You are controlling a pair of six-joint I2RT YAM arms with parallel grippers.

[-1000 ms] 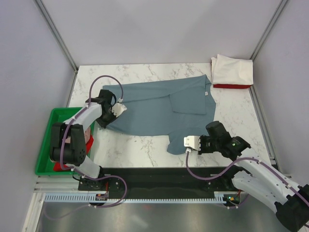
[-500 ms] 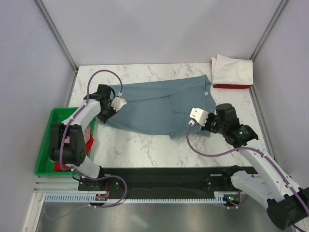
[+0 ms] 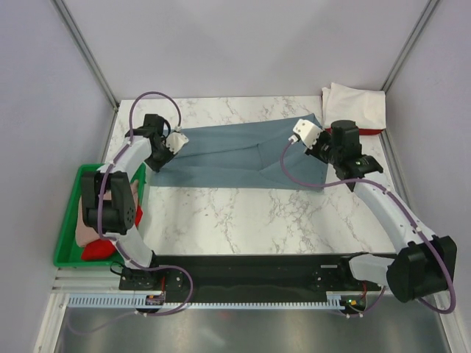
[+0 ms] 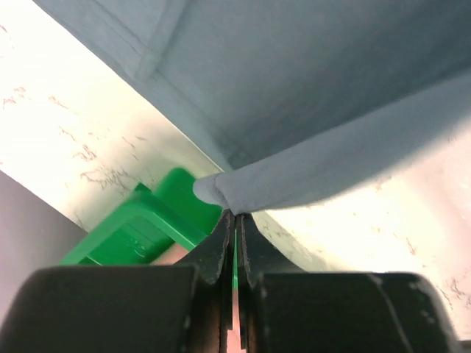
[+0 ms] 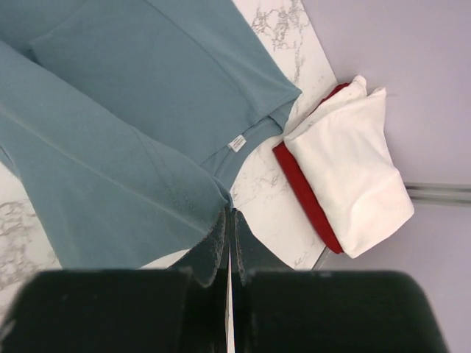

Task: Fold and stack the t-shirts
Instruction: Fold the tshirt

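A slate blue-grey t-shirt (image 3: 243,154) lies folded lengthwise across the back of the marble table. My left gripper (image 3: 165,151) is shut on its left end, and in the left wrist view the cloth (image 4: 294,88) bunches at the gripper (image 4: 236,215). My right gripper (image 3: 321,149) is shut on the shirt's right edge (image 5: 110,110), pinched at the gripper (image 5: 231,211) close to the white neck label (image 5: 235,142). A folded white t-shirt (image 3: 355,107) rests on a folded red one (image 5: 305,187) at the back right corner.
A green tray (image 3: 66,220) sits off the table's left edge, holding pale pink cloth (image 3: 88,228) and red cloth (image 3: 92,250). Grey walls close in the table at the back and on both sides. The right arm reaches close beside the folded stack.
Both grippers carried the shirt's near edge toward the back, laying it over the far half. The right arm swung from the front of the table to the back right.
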